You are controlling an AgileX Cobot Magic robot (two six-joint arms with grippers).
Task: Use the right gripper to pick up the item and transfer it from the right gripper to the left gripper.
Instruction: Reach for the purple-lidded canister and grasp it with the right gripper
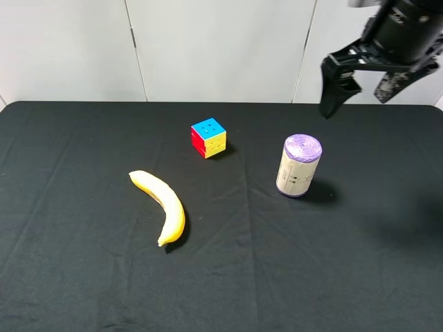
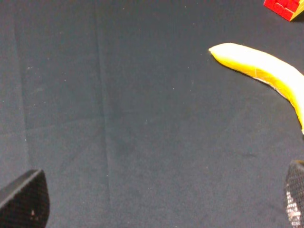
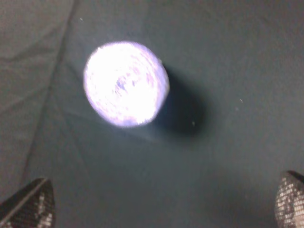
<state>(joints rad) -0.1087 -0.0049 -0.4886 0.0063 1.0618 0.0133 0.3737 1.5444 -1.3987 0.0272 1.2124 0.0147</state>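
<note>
The item (image 1: 299,166), a small canister with a cream label and purple crinkled top, stands upright on the black table right of centre. The right wrist view shows its pale purple top (image 3: 126,84) from above, blurred. My right gripper (image 1: 361,86) hangs high at the upper right, above and behind the canister, with fingers spread wide and nothing in it; its fingertips (image 3: 28,209) show far apart in the right wrist view. My left gripper (image 2: 156,204) is out of the exterior view; in the left wrist view its fingertips (image 2: 23,199) stand wide apart and empty above bare cloth.
A yellow banana (image 1: 164,205) lies left of centre and also shows in the left wrist view (image 2: 266,69). A multicoloured puzzle cube (image 1: 208,137) sits behind the middle; its red corner (image 2: 286,8) shows in the left wrist view. A white wall (image 1: 208,48) backs the table.
</note>
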